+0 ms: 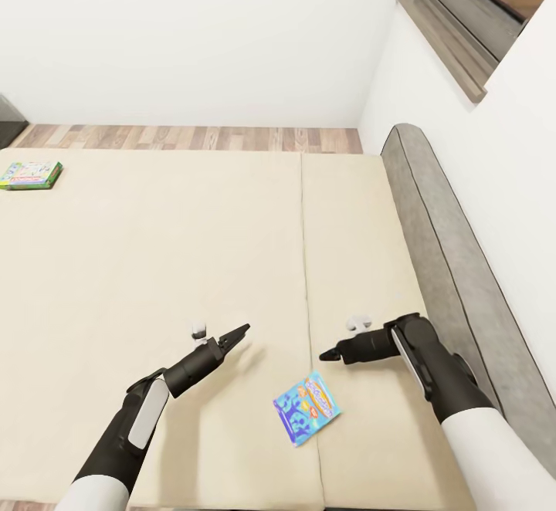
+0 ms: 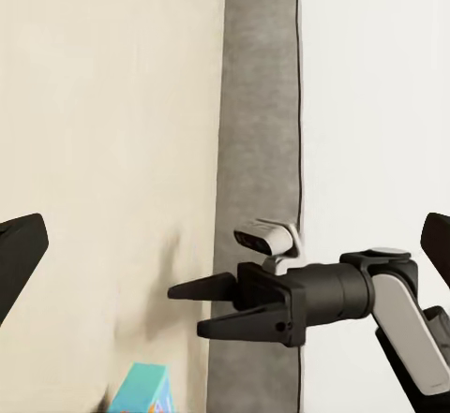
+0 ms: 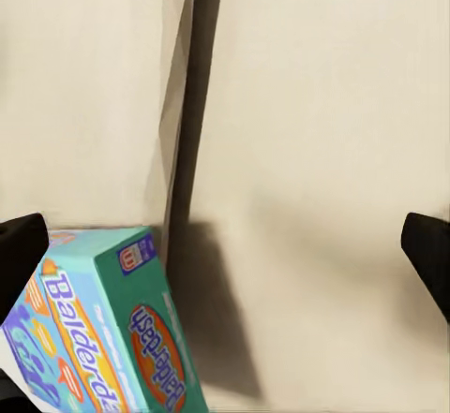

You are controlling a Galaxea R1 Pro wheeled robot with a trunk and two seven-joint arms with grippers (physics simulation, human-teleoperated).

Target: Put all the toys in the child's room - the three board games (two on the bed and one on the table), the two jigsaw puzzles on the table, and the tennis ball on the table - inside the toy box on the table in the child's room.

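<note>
Currently, progress: early, by my reading. Both board games on the bed [image 1: 154,264] lie loose on the mattress, neither lifted. The toy box, the puzzles and the ball are not before the cameras, so I cannot judge their status.
Remaining work: pick up each bed game and carry it to the toy box; everything else in the task is unverified from here.
Blue game [image 1: 306,407]: flat blue box with orange and white print, lettered "Balderdash" in the right wrist view, with teal side faces. It lies near the bed's near edge, straddling the seam between the two mattress halves, turned at an angle to it.
Green game [image 1: 30,174]: flat box, green rim, pale printed lid, at the far left corner of the bed, well apart from both arms.
Left gripper [image 1: 241,332]: jaws spread and empty, hovering over the mattress, left of the blue game and not touching it.
Right gripper [image 1: 329,354]: jaws parted, as the left wrist view shows, holding nothing; poised near the blue game on its far side.
Headboard [image 1: 455,279]: grey padded, along the bed's right side.
</note>
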